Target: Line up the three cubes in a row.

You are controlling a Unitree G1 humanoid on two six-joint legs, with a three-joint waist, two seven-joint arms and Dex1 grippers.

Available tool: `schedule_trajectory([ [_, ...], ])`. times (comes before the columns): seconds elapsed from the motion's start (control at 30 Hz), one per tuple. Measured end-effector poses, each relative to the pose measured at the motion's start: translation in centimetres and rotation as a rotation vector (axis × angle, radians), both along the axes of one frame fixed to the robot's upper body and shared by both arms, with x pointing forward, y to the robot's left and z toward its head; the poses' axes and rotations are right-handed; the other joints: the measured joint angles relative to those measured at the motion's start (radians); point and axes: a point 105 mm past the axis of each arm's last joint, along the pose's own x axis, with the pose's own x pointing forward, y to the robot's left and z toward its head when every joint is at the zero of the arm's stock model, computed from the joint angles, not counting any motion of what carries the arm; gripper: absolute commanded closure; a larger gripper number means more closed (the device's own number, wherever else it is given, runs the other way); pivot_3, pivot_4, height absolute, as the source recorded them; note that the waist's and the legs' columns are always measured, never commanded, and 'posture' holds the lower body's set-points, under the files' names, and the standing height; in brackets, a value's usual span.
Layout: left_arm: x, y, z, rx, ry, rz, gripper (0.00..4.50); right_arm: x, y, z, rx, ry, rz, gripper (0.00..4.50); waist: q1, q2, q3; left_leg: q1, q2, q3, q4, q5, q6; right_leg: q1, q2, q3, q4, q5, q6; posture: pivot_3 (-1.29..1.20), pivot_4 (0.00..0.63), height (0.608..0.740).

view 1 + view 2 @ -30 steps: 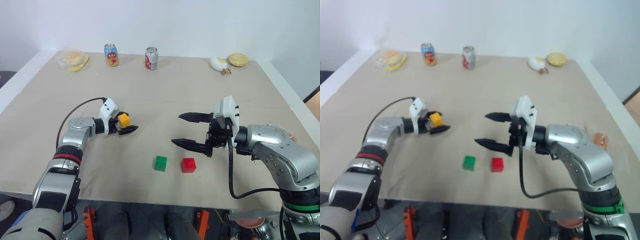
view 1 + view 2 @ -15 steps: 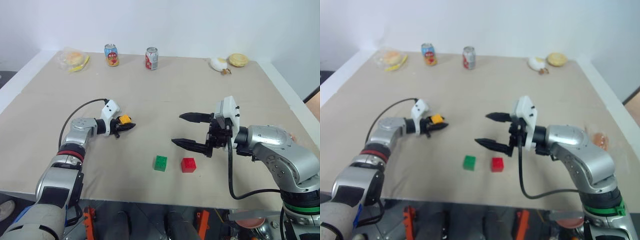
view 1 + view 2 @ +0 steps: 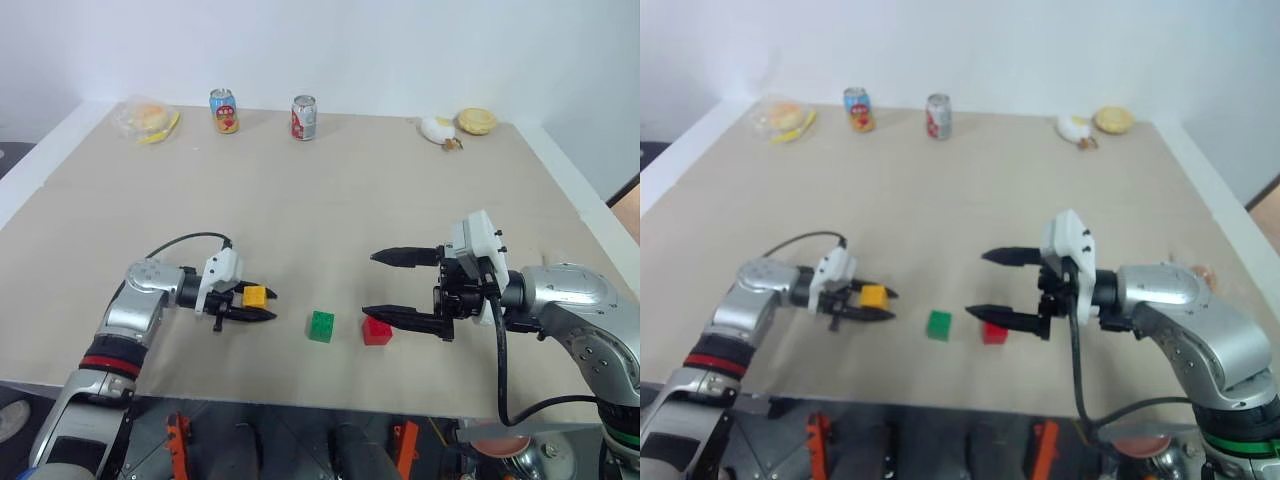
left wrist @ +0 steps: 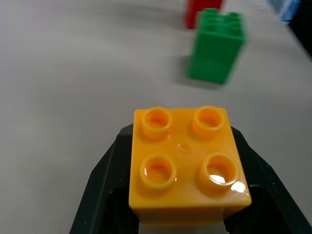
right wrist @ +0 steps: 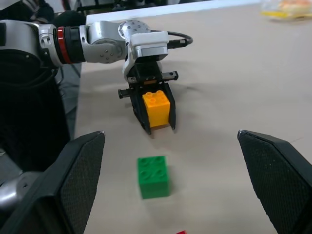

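1. The yellow-orange cube (image 4: 187, 163) between the left pincer's (image 3: 254, 304) matt black fingers is glossy, smooth plastic.
2. The green cube (image 3: 321, 326), just beyond that pincer's tips, is plastic too.
3. The table (image 3: 330, 200) under both pincers looks matt beige.
4. The right pincer's (image 3: 392, 288) fingers (image 5: 80, 165) carry finely textured pads.

Bright, even, diffuse light; soft shadows.
The bench (image 3: 330, 200) is evenly lit, with only faint, short shadows under the cubes and arms. A small glare spot sits on the yellow-orange cube (image 4: 187, 163), which is sharp in the left wrist view, while the green cube (image 4: 215, 46) behind it is blurred. Far cans look soft.
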Motion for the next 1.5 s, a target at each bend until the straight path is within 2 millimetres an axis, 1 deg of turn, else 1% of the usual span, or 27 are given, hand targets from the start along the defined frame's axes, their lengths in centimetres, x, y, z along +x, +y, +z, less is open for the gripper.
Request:
schedule_trajectory([
  [0.1, -0.8, -1.0, 0.2, -0.008, -0.009, -0.032, 3.10, -0.6, 0.0, -0.5, -0.025, 0.008, 0.025, 0.00, 0.000, 0.000, 0.000, 0.001, 0.000, 0.001, 0.001, 0.000, 0.000, 0.001, 0.000, 0.001, 0.000, 0.000, 0.000, 0.00, 0.150, 0.733],
  [0.27, -1.9, -1.6, -0.9, 0.001, 0.040, -0.055, 3.10, -0.6, -0.1, -0.6, -0.031, 0.008, 0.024, 0.00, -0.001, 0.000, 0.000, 0.001, 0.001, 0.001, 0.000, 0.000, 0.000, 0.000, 0.000, 0.001, 0.000, 0.001, 0.000, 0.00, 0.150, 0.733],
  [0.77, -1.9, -1.6, -1.2, 0.012, 0.045, -0.042, 3.10, -0.6, -0.2, -0.7, -0.038, 0.006, 0.014, 0.00, 0.000, 0.000, 0.000, 0.001, 0.000, 0.001, 0.000, 0.000, 0.000, 0.000, 0.000, 0.001, 0.000, 0.000, 0.000, 0.00, 0.150, 0.733],
  [0.83, -1.9, -1.7, -1.2, 0.015, 0.047, -0.044, 2.08, -0.6, -0.2, -0.8, -0.038, 0.007, 0.014, 0.00, 0.000, 0.000, 0.000, 0.001, 0.000, 0.001, 0.000, 0.000, 0.000, 0.000, 0.000, 0.001, 0.000, 0.000, 0.000, 0.00, 0.150, 0.733],
  [0.97, -2.1, -1.8, -1.3, 0.018, 0.045, -0.059, 0.78, -0.6, -0.2, -0.8, -0.038, 0.007, 0.014, 0.00, 0.000, 0.000, 0.000, 0.001, 0.000, 0.001, 0.000, 0.000, 0.000, 0.000, 0.000, 0.001, 0.000, 0.000, 0.000, 0.00, 0.150, 0.733],
  [1.03, -2.1, -1.9, -1.3, 0.018, 0.043, -0.062, 0.04, -0.6, -0.2, -0.8, -0.038, 0.007, 0.014, 0.00, 0.000, 0.000, 0.000, 0.001, 0.000, 0.001, 0.000, 0.000, 0.000, 0.000, 0.000, 0.001, 0.000, 0.000, 0.000, 0.00, 0.150, 0.733],
  [1.27, -2.1, -1.8, -1.1, 0.014, 0.044, -0.064, 0.04, -0.6, -0.2, -0.9, -0.038, 0.012, 0.014, 0.00, 0.000, 0.000, 0.000, 0.001, 0.000, 0.002, 0.000, 0.000, 0.000, 0.000, 0.000, 0.001, 0.000, 0.000, 0.000, 0.00, 0.150, 0.733],
  [1.37, -2.2, -1.8, -0.6, 0.004, 0.050, -0.061, 0.04, -0.7, -0.2, -1.0, -0.036, 0.018, 0.014, 0.00, 0.000, 0.000, 0.000, 0.001, 0.001, 0.001, -0.001, 0.000, 0.000, 0.000, 0.000, 0.001, 0.000, 0.000, -0.001, 0.00, 0.150, 0.733],
  [1.47, -2.1, -2.0, 1.7, -0.085, 0.067, -0.024, 0.04, -0.8, -0.4, -0.4, 0.012, 0.027, 0.004, 0.00, 0.000, 0.000, 0.000, 0.000, 0.000, 0.001, -0.001, 0.000, 0.000, 0.000, 0.000, 0.001, 0.000, -0.001, 0.000, 0.00, 0.150, 0.733],
  [1.5, -1.6, -2.1, 3.1, -0.150, 0.084, 0.025, 0.04, -0.7, -0.5, 0.3, 0.073, 0.021, -0.012, 0.00, 0.000, 0.000, 0.000, 0.000, 0.001, 0.001, -0.001, 0.000, 0.000, 0.000, 0.000, 0.001, 0.000, -0.001, 0.000, 0.00, 0.150, 0.733],
])
